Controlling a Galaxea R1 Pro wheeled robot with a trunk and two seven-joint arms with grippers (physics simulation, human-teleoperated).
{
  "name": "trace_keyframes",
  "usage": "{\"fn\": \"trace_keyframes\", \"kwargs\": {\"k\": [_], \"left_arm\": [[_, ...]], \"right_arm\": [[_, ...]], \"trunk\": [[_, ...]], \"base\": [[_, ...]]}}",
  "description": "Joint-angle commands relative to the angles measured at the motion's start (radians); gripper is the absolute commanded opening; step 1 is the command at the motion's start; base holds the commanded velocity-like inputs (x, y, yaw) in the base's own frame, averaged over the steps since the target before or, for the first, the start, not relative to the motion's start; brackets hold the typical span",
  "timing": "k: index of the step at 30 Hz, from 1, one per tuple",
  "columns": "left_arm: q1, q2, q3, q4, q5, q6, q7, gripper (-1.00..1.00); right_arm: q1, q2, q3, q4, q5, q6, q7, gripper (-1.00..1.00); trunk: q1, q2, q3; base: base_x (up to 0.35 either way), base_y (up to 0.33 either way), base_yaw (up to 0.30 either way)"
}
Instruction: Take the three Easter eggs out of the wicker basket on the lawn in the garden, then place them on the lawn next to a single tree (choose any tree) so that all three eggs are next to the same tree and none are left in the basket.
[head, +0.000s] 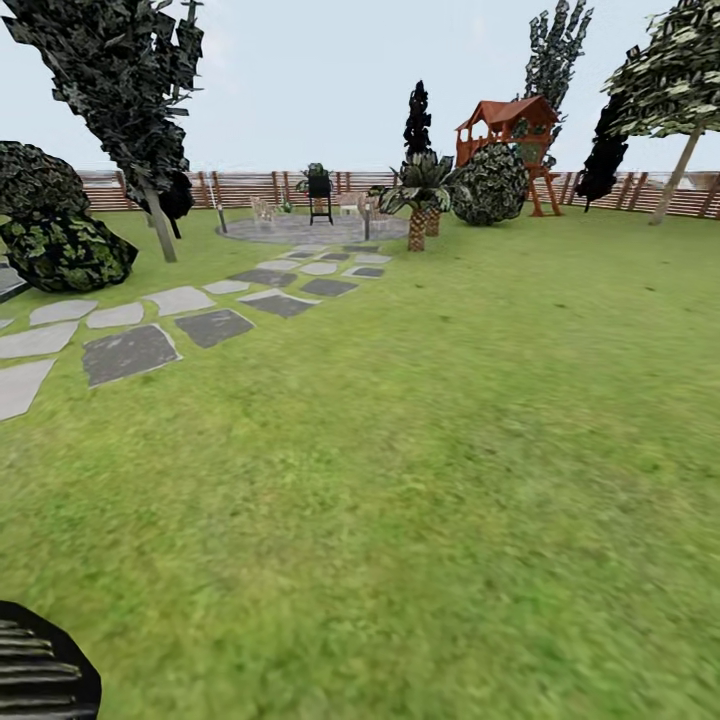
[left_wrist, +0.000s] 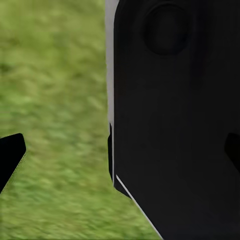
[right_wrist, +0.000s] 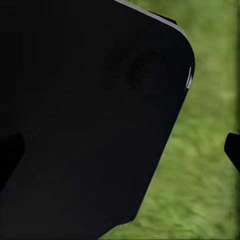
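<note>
The lawn (head: 450, 450) spreads wide and green ahead of me in the garden. The Easter eggs and the wicker basket are out of view. A tree (head: 158, 225) with a grey trunk and dark leaves stands at the left, and another tree (head: 682, 160) leans at the far right by the fence. My left gripper (left_wrist: 120, 152) is open over grass, with a black panel of my own body (left_wrist: 175, 110) behind it. My right gripper (right_wrist: 120, 150) is open too, with nothing between its fingertips.
Grey stepping stones (head: 130, 350) run from the left toward a round paved patio (head: 310, 230) with a black grill (head: 320, 195). Dark bushes (head: 60, 250) sit at the left. A palm (head: 420, 200), a round bush (head: 490, 185) and a red play tower (head: 510, 130) stand before the slatted fence (head: 250, 185).
</note>
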Motion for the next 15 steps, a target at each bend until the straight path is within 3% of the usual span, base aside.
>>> {"fn": "trace_keyframes", "kwargs": {"k": [1,15], "left_arm": [[0.001,0.0,0.001,-0.002,0.001,-0.001,-0.001,1.0],[0.001,0.001,0.001,-0.003,0.001,-0.001,0.0,1.0]], "right_arm": [[-0.001,0.001,-0.001,0.0,0.01,-0.003,-0.001,1.0],[-0.001,0.001,-0.002,-0.001,0.01,-0.003,-0.001,1.0]], "trunk": [[0.001,0.0,-0.001],[0.001,0.0,-0.001]], "base": [[0.339,0.0,0.001],[0.339,0.0,0.0]]}}
